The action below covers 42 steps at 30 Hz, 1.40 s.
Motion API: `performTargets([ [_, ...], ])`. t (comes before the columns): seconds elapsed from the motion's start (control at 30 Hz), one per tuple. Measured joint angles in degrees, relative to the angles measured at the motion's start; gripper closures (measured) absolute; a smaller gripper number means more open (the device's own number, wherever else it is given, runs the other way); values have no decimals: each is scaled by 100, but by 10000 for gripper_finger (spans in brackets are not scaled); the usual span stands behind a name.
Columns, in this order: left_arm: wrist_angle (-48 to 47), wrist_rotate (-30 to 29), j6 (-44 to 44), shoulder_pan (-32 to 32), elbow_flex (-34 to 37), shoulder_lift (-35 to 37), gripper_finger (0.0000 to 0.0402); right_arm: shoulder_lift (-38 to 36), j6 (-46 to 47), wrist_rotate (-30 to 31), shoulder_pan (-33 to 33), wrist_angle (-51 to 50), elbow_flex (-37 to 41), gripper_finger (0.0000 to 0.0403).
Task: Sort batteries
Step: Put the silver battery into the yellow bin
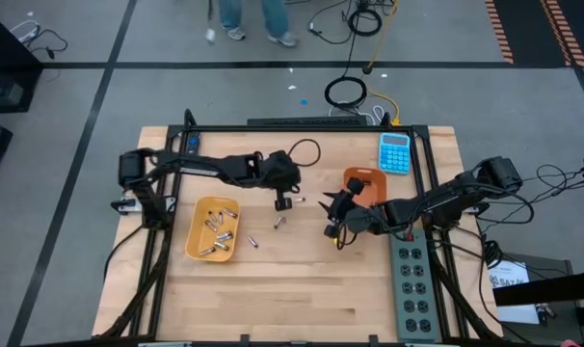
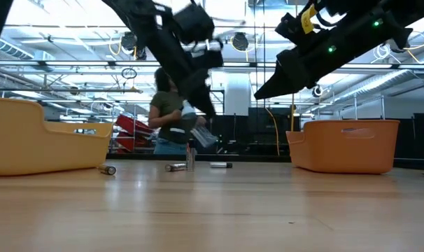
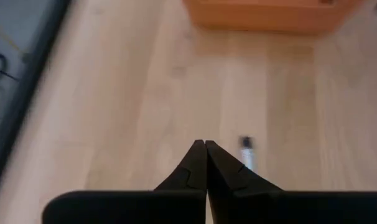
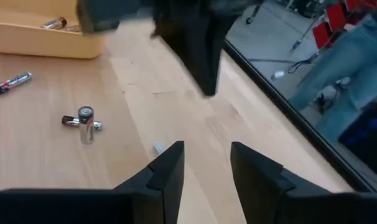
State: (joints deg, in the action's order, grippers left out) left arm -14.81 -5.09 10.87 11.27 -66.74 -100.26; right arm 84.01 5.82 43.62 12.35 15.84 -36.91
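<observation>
The left gripper [image 1: 280, 200] hovered over mid-table, its fingers [image 3: 204, 163] pressed together with nothing between them; a battery [image 3: 246, 151] lay just beyond the tips, blurred and partly hidden by them. The right gripper [image 1: 332, 214] hung near the orange tray [image 1: 367, 185], its fingers [image 4: 170, 165] spread apart around bare wood. Most batteries [image 1: 218, 231] lay in the yellow tray [image 1: 198, 214], too small to count or sort by length from above. Loose ones stayed on the table [image 1: 302, 280] between the trays: one [image 1: 280, 223] near the middle, another [image 1: 254, 241] just beside the yellow tray. The right wrist view showed one standing upright [image 4: 85, 123] against one lying flat, and a third [image 4: 12, 82] apart from them. In the low view both trays' walls hid their contents, and the arms were cut off above. A person [image 2: 171, 112] stood in the room behind, partly hidden by the left arm.
</observation>
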Motion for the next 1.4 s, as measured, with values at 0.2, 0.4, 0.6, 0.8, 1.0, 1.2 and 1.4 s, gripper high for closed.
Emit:
performTargets([
  [0.2,-591,-89,-416,-67,66,136,377,171,197,-1848,-305,259,-1,274],
  [0.4,-1010,-3,-463,-618,64,145,331,982,333,-2069,-292,567,-10,242],
  [0.6,-1106,-761,-434,-1218,64,187,317,2001,235,-2296,-177,683,-654,200],
  [0.8,-687,-957,-458,-1512,645,562,316,2711,530,-2411,-50,-61,-1286,170],
  [1.0,128,-932,-818,-1597,1665,1385,315,2845,1056,-2902,-119,-337,-1332,191],
  [1.2,218,-942,-1061,-1765,1905,1944,315,2686,1154,-2928,-60,-828,-1338,251],
  [1.4,147,-1001,-1287,-1985,1922,2106,315,2677,1105,-3054,-52,-678,-1309,280],
])
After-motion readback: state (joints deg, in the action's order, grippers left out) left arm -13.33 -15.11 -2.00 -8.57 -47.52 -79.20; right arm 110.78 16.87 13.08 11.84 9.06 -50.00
